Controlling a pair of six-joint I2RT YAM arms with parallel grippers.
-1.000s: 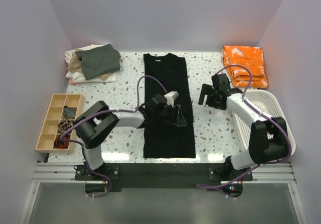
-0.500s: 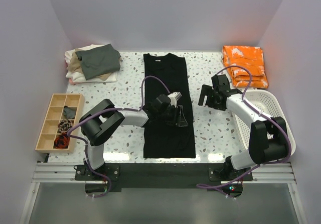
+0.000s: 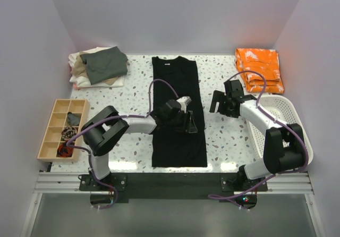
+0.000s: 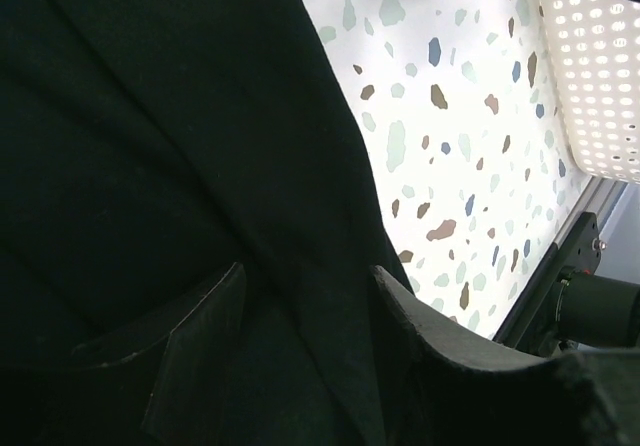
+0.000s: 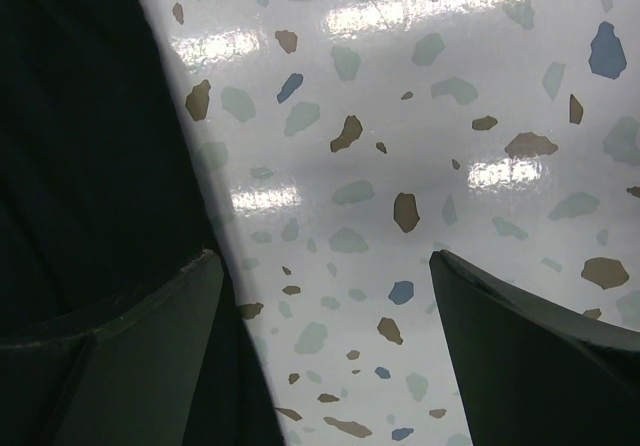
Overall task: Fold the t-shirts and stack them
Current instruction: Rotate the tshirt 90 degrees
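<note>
Black short-sleeved cloth t-shirt [image 3: 178, 83] flat on speckled white table [image 3: 223, 136]

Left gripper [image 3: 190, 123] sits at its right edge; black fingers [image 4: 195, 356] against black cloth hide whether it pinches. Right gripper [image 3: 219, 104] hovers gaping, empty, just beside the shirt.

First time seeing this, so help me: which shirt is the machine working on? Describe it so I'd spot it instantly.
On the speckled white table, look down the middle: a long black cloth t-shirt lies flat, with a small white label at its far end. Unlike the folded shirt pile in the far left corner, it is only partly folded and black.
</note>
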